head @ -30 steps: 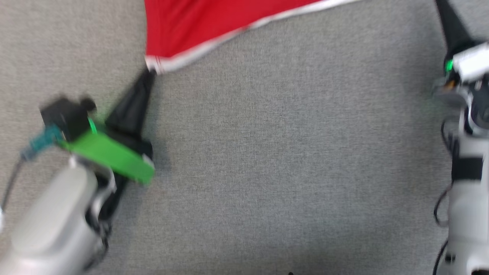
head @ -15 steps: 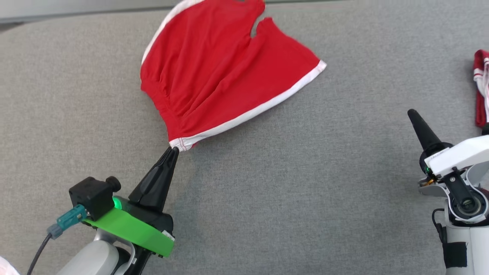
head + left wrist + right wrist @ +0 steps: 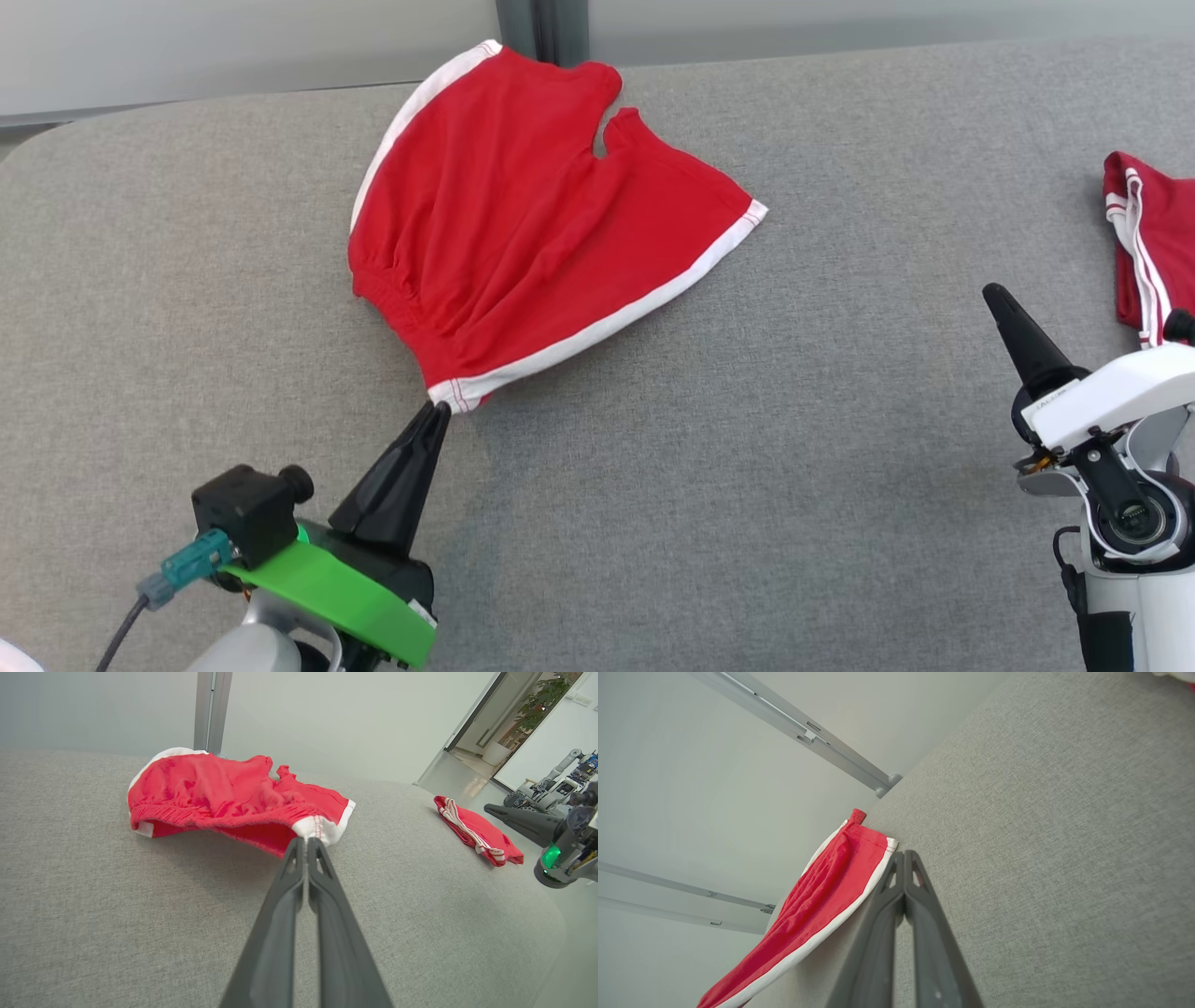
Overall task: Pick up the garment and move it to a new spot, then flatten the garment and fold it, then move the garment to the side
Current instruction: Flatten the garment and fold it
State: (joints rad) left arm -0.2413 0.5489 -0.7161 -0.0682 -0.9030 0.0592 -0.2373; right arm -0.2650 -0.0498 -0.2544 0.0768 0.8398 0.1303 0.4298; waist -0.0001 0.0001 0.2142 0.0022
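The table point(image 3: 840, 485) is covered in grey woven fabric, and its far left corner is rounded. Behind its far edge stands a pale, matt wall point(image 3: 355, 718) of panels, joined by a grey metal post point(image 3: 210, 709). Slim metal rails point(image 3: 831, 742) cross the panels in the right wrist view. Past the table's right edge lies a pale floor point(image 3: 577, 952). An open doorway point(image 3: 504, 728) there shows a potted plant point(image 3: 546, 700) and some equipment point(image 3: 560, 772). The light is soft and even.

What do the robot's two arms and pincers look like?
The left pincer and the right pincer each have two long, dark, tapering fingers. The left one sits on a green bracket with a black camera block and a teal plug. The right one has a white casing and black cables.
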